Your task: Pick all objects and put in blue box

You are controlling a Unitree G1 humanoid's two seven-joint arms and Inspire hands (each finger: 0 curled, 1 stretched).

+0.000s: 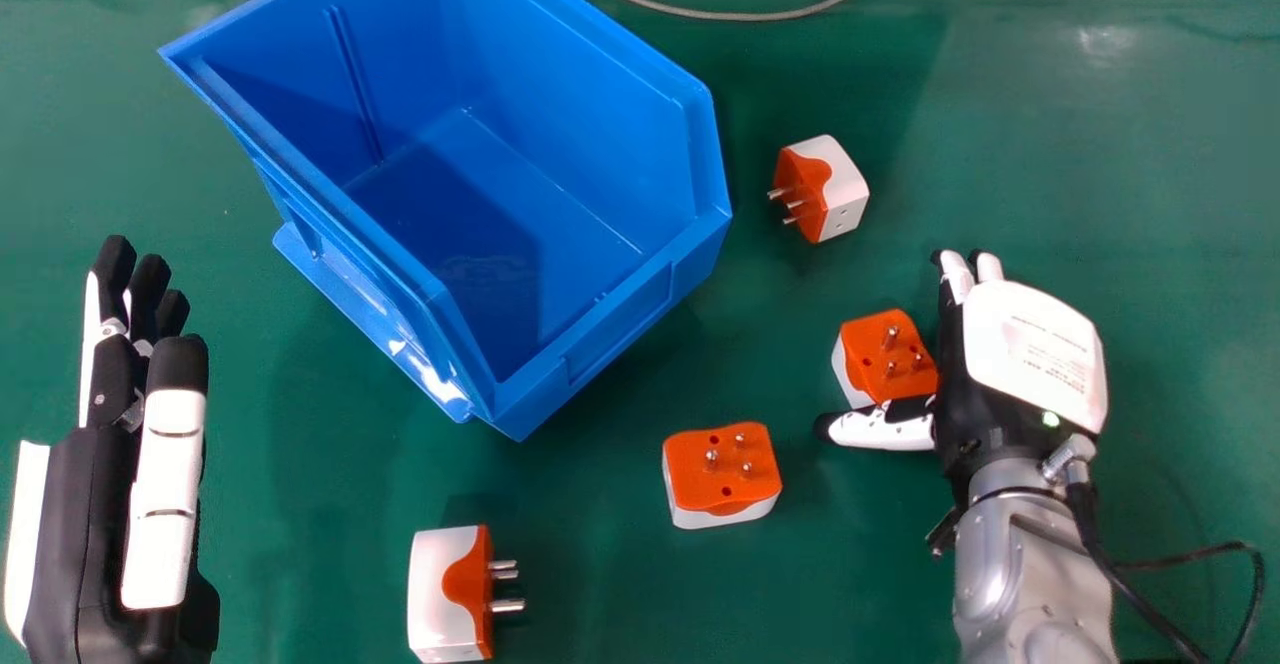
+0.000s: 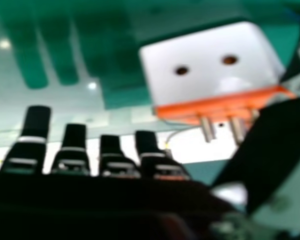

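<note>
In the head view the blue box [image 1: 600,344] stands open and has nothing in it. My right hand [image 1: 1030,344] is palm-down beside an orange and white adapter [image 1: 885,356], fingers straight, thumb extended along the adapter's near side. In the right hand view, that adapter [image 2: 210,65] lies between the straight fingers and thumb of my right hand [image 2: 72,155], not gripped. Three more adapters lie on the table: one [image 1: 843,189] right of the box, one [image 1: 722,474] in front of it, one [image 1: 450,594] near the front edge. My left hand [image 1: 165,494] is open at the left.
The green table [image 1: 1150,144] surrounds everything. A grey cable [image 1: 720,16] loops over its far edge, behind the box. A black cable [image 1: 1180,634] hangs beside my right forearm.
</note>
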